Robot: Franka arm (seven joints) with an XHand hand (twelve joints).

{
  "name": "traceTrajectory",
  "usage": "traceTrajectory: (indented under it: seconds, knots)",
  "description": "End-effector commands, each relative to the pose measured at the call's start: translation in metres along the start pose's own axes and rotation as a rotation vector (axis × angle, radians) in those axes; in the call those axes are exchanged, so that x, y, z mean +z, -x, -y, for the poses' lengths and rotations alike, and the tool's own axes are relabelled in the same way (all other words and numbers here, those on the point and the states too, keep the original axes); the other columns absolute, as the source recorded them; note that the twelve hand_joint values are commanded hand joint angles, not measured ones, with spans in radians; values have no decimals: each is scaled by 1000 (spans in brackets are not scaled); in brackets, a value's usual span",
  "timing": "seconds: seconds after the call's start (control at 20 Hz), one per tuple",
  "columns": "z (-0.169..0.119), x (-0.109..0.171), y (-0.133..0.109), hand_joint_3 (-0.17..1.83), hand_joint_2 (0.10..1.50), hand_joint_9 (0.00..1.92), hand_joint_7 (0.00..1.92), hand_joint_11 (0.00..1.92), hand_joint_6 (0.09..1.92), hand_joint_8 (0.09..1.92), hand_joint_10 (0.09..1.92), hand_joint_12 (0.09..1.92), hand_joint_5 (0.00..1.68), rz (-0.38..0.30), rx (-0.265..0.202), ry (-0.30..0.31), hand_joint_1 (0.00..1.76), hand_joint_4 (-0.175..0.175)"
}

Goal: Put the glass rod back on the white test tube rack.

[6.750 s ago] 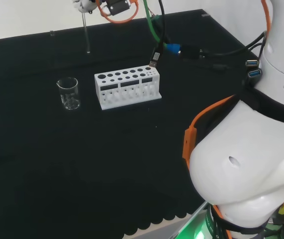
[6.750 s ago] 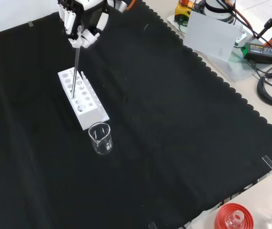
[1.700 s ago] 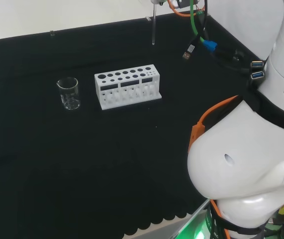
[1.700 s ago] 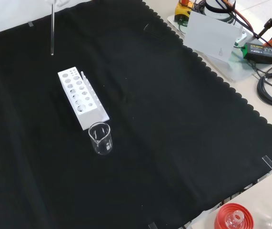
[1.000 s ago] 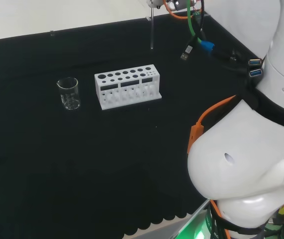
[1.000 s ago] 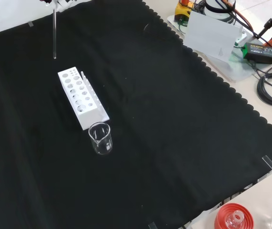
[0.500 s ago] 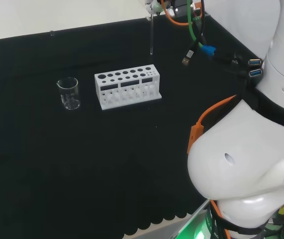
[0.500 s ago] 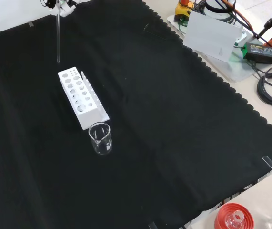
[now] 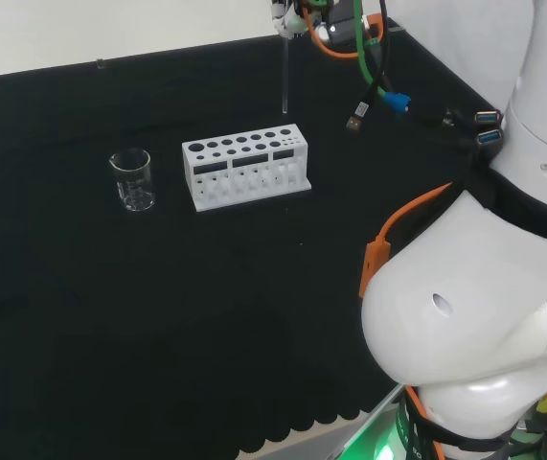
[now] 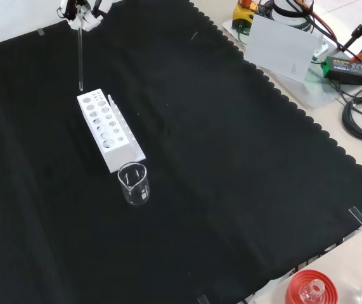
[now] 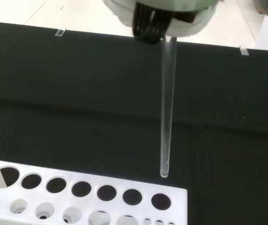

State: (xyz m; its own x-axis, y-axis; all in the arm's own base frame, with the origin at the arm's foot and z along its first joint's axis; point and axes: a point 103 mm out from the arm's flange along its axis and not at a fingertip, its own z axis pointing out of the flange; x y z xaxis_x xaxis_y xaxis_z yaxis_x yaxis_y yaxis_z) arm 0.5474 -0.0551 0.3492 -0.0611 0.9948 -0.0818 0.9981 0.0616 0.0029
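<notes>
The hand (image 10: 79, 11) hangs at the top of the front view, curled round the upper end of a clear glass rod (image 10: 80, 58) that points straight down. The rod (image 9: 284, 77) also shows in the head view, above and behind the right end of the white test tube rack (image 9: 245, 167). In the wrist view the rod (image 11: 166, 108) ends just above the rack (image 11: 84, 199), its tip close to the end hole and clear of it. In the front view the rod's tip hovers just over the far end of the rack (image 10: 109, 129).
A small clear beaker (image 10: 134, 183) stands just in front of the rack's near end in the front view, left of the rack as beaker (image 9: 133, 178) in the head view. A red ribbed stand (image 10: 310, 288) sits at the bench's near right corner. Cables (image 9: 369, 67) hang by the wrist.
The hand carried the rod away from the rack, then back. Over the last second it has come down, bringing the rod's tip close over the rack's end.
</notes>
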Motion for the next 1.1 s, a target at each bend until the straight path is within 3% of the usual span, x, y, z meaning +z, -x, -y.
traceTrajectory:
  seconds: [0.05, 1.1]
  knots:
    - [-5, 7, -6, 561, 743, 1844, 1328, 1623, 757, 763, 174, 561, 1068, -13, -9, -5, 1315, -175]
    - [-1, 15, -3, 563, 742, 1844, 1329, 1623, 758, 761, 175, 562, 1068, -8, 3, -24, 1315, -175]
